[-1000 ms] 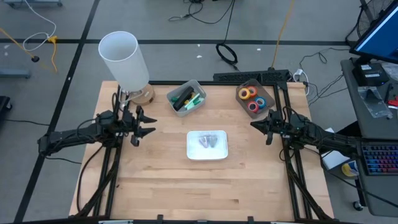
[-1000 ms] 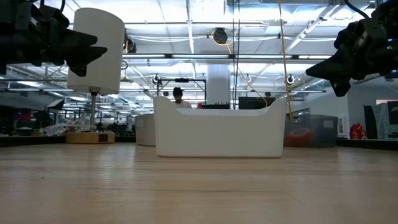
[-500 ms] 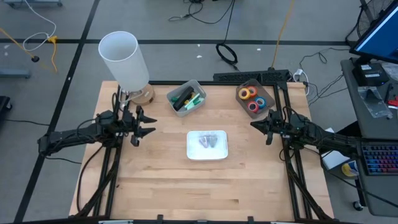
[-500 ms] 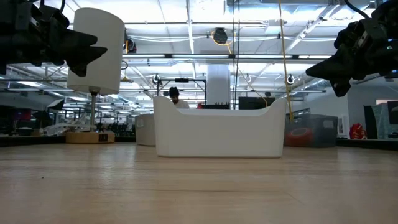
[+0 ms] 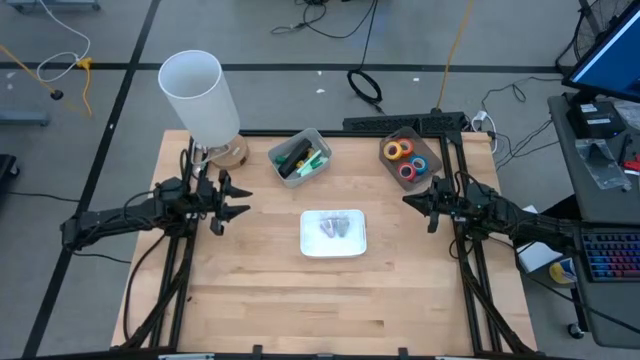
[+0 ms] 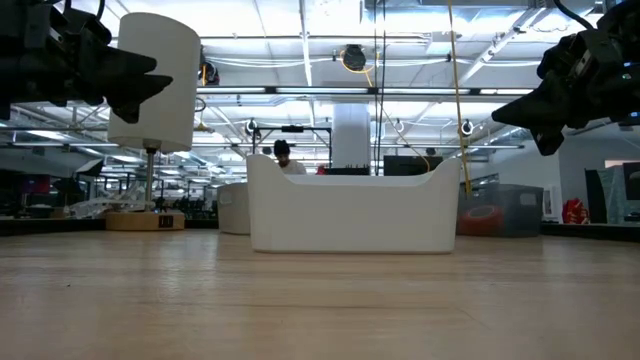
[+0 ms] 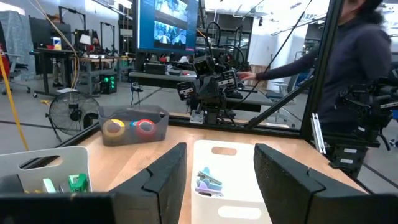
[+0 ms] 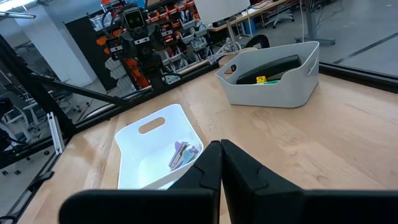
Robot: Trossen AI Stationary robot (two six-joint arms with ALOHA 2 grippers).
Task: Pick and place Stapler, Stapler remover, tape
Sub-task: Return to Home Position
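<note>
A black stapler [image 5: 292,153] lies in a grey bin [image 5: 318,172] at the table's far middle, beside green pieces. Small grey and purple pieces, probably the stapler remover [image 5: 333,227], lie in a white tray [image 5: 333,247] at the centre. Tape rolls [image 5: 408,160] in orange, yellow, blue and red sit in a second grey bin [image 5: 432,152] at the far right. My left gripper [image 5: 240,200] hovers open at the table's left edge, pointing toward the tray. My right gripper [image 5: 408,200] hovers shut at the right edge, also facing the tray, with nothing between its fingers [image 8: 211,163].
A lamp with a white cylinder shade [image 5: 200,95] stands on a wooden base at the far left corner. A person in dark clothes [image 7: 360,68] stands beyond the table's right side. Bare wood spreads across the table's near half [image 5: 320,310].
</note>
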